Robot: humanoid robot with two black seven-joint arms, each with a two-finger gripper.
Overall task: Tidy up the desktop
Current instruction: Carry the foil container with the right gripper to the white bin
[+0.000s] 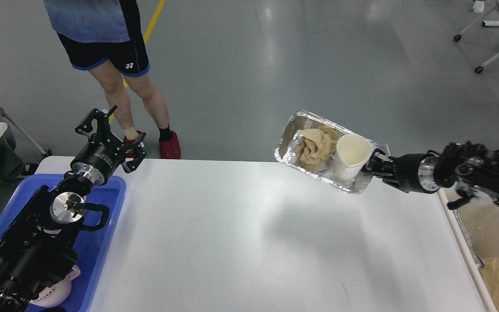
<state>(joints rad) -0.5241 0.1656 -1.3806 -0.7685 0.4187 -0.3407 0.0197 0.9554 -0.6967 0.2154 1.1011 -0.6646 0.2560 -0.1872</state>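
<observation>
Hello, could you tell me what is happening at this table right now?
The right gripper holds a foil tray by its rim, lifted and tilted above the far right of the white desktop. The tray carries a crumpled brown napkin and a paper cup. The left gripper hangs open and empty over a blue plastic tray. A person stands beyond the table.

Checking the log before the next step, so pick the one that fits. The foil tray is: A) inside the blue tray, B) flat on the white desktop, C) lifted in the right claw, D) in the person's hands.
C: the right claw grips the foil tray by its edge, tilted above the desktop, a paper cup inside.
</observation>
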